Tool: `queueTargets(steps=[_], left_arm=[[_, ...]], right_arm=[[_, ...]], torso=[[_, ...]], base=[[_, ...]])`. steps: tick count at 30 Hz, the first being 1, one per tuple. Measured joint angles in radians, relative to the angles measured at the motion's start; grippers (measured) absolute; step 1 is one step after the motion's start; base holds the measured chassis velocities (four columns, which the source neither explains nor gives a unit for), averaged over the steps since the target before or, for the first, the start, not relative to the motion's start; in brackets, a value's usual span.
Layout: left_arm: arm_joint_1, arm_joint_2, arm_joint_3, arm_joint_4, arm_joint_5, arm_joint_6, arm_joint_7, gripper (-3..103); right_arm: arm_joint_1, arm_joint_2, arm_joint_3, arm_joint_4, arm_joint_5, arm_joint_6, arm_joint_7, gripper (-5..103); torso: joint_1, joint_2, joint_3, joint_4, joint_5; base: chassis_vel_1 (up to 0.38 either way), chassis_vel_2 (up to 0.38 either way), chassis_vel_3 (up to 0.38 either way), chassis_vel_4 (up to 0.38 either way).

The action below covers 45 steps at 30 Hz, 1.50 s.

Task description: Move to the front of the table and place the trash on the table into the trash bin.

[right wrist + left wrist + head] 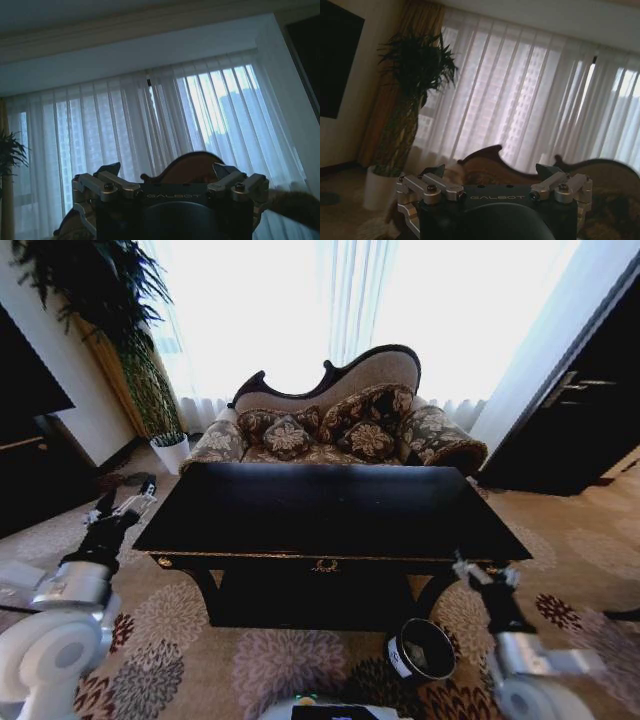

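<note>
The glossy black table (320,510) stands right before me, its ring-pull drawer (325,565) facing me. Its top shows only a dark sheen; the trash is out of view. The black trash bin (422,649) with a pale rim sits on the carpet by the table's front right leg. My left gripper (125,502) hovers open off the table's left end. My right gripper (487,572) is raised open at the table's front right corner, just above and right of the bin. In the wrist views the left gripper (490,172) and right gripper (167,170) both stand spread with nothing between them.
A carved floral sofa (330,420) stands behind the table before bright curtains. A tall plant in a white pot (172,450) is at the back left. A dark cabinet and a dark door flank the room at left (30,440) and right (590,400). Flower-patterned carpet (200,660) surrounds the table.
</note>
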Motion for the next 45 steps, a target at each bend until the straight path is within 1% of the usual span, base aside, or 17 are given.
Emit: queueTargets(steps=[6,11,14,16,18,21,24,26,28,29,30,33,34,35,36,39,45], left_arm=[[0.018,0.017,0.005,0.006,0.008,0.017,-0.015,100],[0.023,0.028,0.047,-0.015,0.049,0.010,-0.005,100],[0.025,0.043,0.082,-0.015,0.124,-0.037,0.047,100],[0.024,0.044,0.087,-0.015,0.131,-0.041,0.051,100],[0.022,0.043,0.095,-0.023,0.132,-0.043,0.051,100],[0.022,0.037,0.102,-0.029,0.133,-0.043,0.050,100],[0.022,0.026,0.119,-0.031,0.156,-0.044,0.052,100],[0.023,0.023,0.125,-0.031,0.165,-0.045,0.055,100],[0.028,0.014,0.147,-0.033,0.197,-0.051,0.071,100],[0.028,0.014,0.147,-0.033,0.197,-0.051,0.071,100],[0.029,0.011,0.154,-0.034,0.208,-0.054,0.077,100],[0.035,0.001,0.173,-0.028,0.288,-0.098,0.141,100],[0.038,-0.001,0.176,-0.027,0.298,-0.106,0.148,100],[0.038,-0.001,0.176,-0.027,0.298,-0.106,0.148,100],[0.046,-0.008,0.185,-0.026,0.310,-0.117,0.159,100],[0.051,-0.026,0.202,-0.026,0.294,-0.116,0.146,100],[0.052,-0.035,0.209,-0.013,0.298,-0.118,0.141,100]], right_arm=[[0.017,-0.019,0.026,0.034,-0.002,0.000,0.028,100],[0.021,-0.030,0.024,0.043,-0.051,0.000,0.021,100],[0.012,-0.059,0.023,0.043,-0.109,0.022,-0.007,100],[0.010,-0.066,0.024,0.041,-0.129,0.028,-0.010,100],[0.008,-0.093,0.032,0.029,-0.197,0.047,-0.019,100],[0.008,-0.105,0.034,0.026,-0.228,0.048,-0.021,100],[-0.005,-0.102,0.035,0.041,-0.254,-0.016,-0.012,100],[-0.008,-0.099,0.036,0.048,-0.257,-0.037,-0.008,100],[-0.016,-0.093,0.046,0.075,-0.259,-0.125,-0.003,100],[-0.016,-0.093,0.046,0.075,-0.259,-0.125,-0.003,100],[-0.018,-0.094,0.049,0.083,-0.258,-0.150,-0.001,100],[-0.026,-0.107,0.058,0.141,-0.197,-0.298,0.031,100],[-0.029,-0.110,0.059,0.153,-0.183,-0.326,0.040,100],[-0.029,-0.110,0.059,0.153,-0.183,-0.326,0.040,100],[-0.031,-0.119,0.060,0.172,-0.165,-0.373,0.055,100],[-0.022,-0.136,0.057,0.176,-0.184,-0.398,0.055,100],[-0.019,-0.142,0.046,0.179,-0.195,-0.392,0.041,100]], torso=[[0.000,0.000,0.000,-0.0002,0.0000],[0.000,0.000,0.000,-0.0002,0.0002],[0.000,0.000,0.000,-0.0003,0.0002],[0.000,0.000,0.000,-0.0003,0.0001],[0.000,0.000,0.000,-0.0003,0.0001],[0.000,0.000,0.000,-0.0002,0.0002],[0.000,0.000,0.000,-0.0003,0.0003],[0.000,0.000,0.000,-0.0003,0.0002],[0.000,0.000,0.000,-0.0002,0.0000],[0.000,0.000,0.000,-0.0002,0.0000],[0.000,0.000,0.000,-0.0002,0.0000],[0.000,0.000,0.000,-0.0003,0.0003],[0.000,0.000,0.000,-0.0003,0.0002],[0.000,0.000,0.000,-0.0003,0.0002],[0.000,0.000,0.000,-0.0003,0.0000],[0.000,0.000,0.000,-0.0001,-0.0001],[0.000,0.000,0.000,-0.0003,0.0003]], base=[[0.000,0.000,0.000,0.000],[0.000,0.000,0.000,0.000],[0.000,0.000,0.000,0.000],[0.000,0.000,0.000,0.000],[0.000,0.000,0.000,0.000],[0.000,0.000,0.000,0.000],[0.000,0.000,0.000,0.000],[0.000,0.000,0.000,0.000],[0.000,0.000,0.000,0.000],[0.000,0.000,0.000,0.000],[0.000,0.000,0.000,0.000],[0.000,0.000,0.000,0.000],[0.000,0.000,0.000,0.000],[0.000,0.000,0.000,0.000],[0.000,0.000,0.000,0.000],[0.000,0.000,0.000,0.000],[0.000,0.000,0.000,0.000]])
